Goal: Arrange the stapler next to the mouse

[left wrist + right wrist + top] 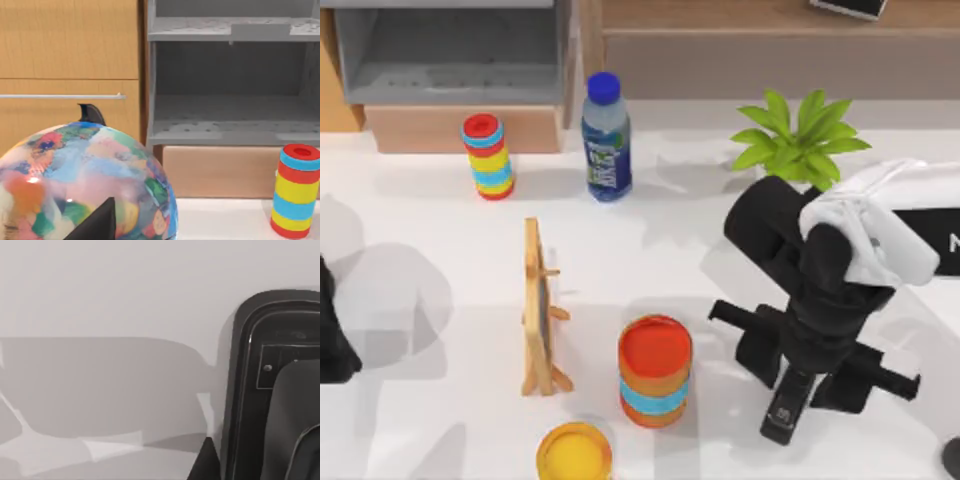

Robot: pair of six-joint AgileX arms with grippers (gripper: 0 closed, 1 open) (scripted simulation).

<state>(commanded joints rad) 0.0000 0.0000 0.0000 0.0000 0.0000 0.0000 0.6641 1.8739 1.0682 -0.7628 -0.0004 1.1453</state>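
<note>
The stapler (pixel 786 408) is seen at the right front of the white table (pixel 440 330), lying lengthwise toward the front edge, with its white label near the front end. The right gripper (pixel 790 385) is placed directly over it; whether its fingers are clenched on the stapler or released cannot be told. In the right wrist view the stapler's black body (pixel 272 390) is seen close up on the white surface. A small dark rounded shape at the front right corner may be the mouse (pixel 951 457), well apart from the stapler.

Just left of the stapler a striped canister (pixel 654 370) stands upright; a yellow round item (pixel 574 455) lies at the front edge. A wooden stand (pixel 538 310), a smaller striped canister (pixel 488 156), a water bottle (pixel 606 138) and a green plant (pixel 800 135) are noted farther back. A grey shelf unit (pixel 450 50) stands at the rear left, its compartments bare.

The left arm (pixel 335 330) is parked at the left edge.
</note>
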